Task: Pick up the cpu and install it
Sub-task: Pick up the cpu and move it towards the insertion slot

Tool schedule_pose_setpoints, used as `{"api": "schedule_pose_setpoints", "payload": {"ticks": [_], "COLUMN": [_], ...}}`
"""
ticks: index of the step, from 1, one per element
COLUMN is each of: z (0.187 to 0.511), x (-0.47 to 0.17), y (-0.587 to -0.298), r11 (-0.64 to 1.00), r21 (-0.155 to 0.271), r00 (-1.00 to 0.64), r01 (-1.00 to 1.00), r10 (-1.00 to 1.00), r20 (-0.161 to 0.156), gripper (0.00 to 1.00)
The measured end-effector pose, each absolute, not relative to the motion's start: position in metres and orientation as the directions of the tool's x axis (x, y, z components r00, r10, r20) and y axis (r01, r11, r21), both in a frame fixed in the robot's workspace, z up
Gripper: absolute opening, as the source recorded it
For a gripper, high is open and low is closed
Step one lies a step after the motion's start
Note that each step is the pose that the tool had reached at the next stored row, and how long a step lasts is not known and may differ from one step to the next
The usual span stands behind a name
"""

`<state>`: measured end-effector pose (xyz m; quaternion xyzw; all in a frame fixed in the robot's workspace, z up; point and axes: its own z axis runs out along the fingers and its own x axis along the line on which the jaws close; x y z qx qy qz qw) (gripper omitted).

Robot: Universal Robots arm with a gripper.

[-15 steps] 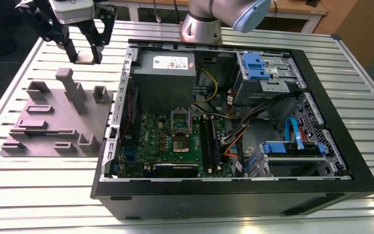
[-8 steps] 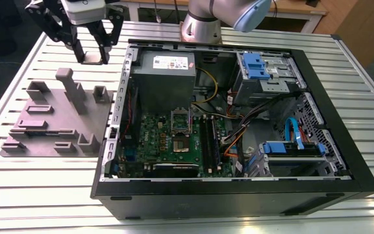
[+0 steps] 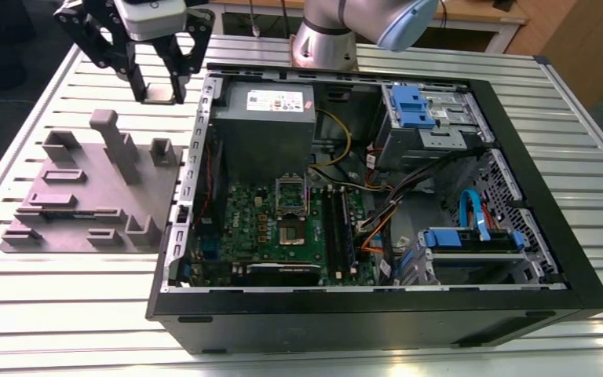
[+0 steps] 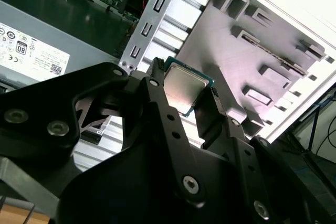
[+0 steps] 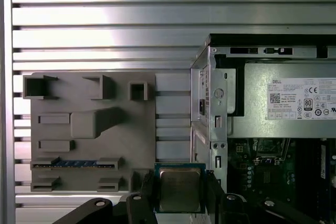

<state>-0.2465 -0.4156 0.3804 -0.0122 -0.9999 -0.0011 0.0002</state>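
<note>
tool (image 3: pixel 162 93) hung over slatted worktop (image 3: pixel 50 314), clamped on cpu (image 4: pixel 184 88) by two opposite edges, metal top facing both wrist cameras. cpu was up in air, between grey stepped block (image 3: pixel 92 196) and wall of open computer case (image 3: pixel 385 318), at case's end toward arm base. inside case: green motherboard (image 3: pixel 280 228) flat on bottom, grey box with white label (image 3: pixel 264 118), blue brackets (image 3: pixel 407 106), cable bundle (image 3: pixel 391 206). one slot of block held thin blue-edged strip (image 5: pixel 73 164).
</note>
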Motion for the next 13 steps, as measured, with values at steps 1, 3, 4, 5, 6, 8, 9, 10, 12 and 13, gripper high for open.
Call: {"api": "schedule_pose_setpoints", "payload": {"ticks": [1,3,4,5,6,8,9,10,12,13], "z": [0.3804,0.3804,0.3804,0.3804,0.3804,0.3804,0.3804,0.3804,0.3804,0.3804], "x": [-0.2452,-0.2427,-0.2414,-0.2402,-0.2392,-0.2384,-0.2384,-0.2384,-0.2383,-0.2383], "y": [-0.4156,-0.4156,-0.4156,-0.4156,-0.4156,-0.4157,-0.4157,-0.4157,-0.4156,-0.4156], "r11": [1.000,1.000,1.000,1.000,1.000,1.000,1.000,1.000,1.000,1.000], "r21": [0.002,0.002,0.002,0.002,0.002,0.002,0.002,0.002,0.002,0.002], "r00": [-1.000,-1.000,-1.000,-1.000,-1.000,-1.000,-1.000,-1.000,-1.000,-1.000], "r01": [0.024,0.024,0.024,0.024,0.024,0.024,0.025,0.025,0.024,0.024], "r10": [0.024,0.024,0.024,0.024,0.024,0.024,0.025,0.025,0.024,0.024], "r20": [0.000,0.000,0.000,0.000,0.000,0.000,0.000,0.000,0.000,0.000], "gripper": [0.47,0.47,0.47,0.47,0.47,0.47,0.47,0.47,0.47,0.47]}}
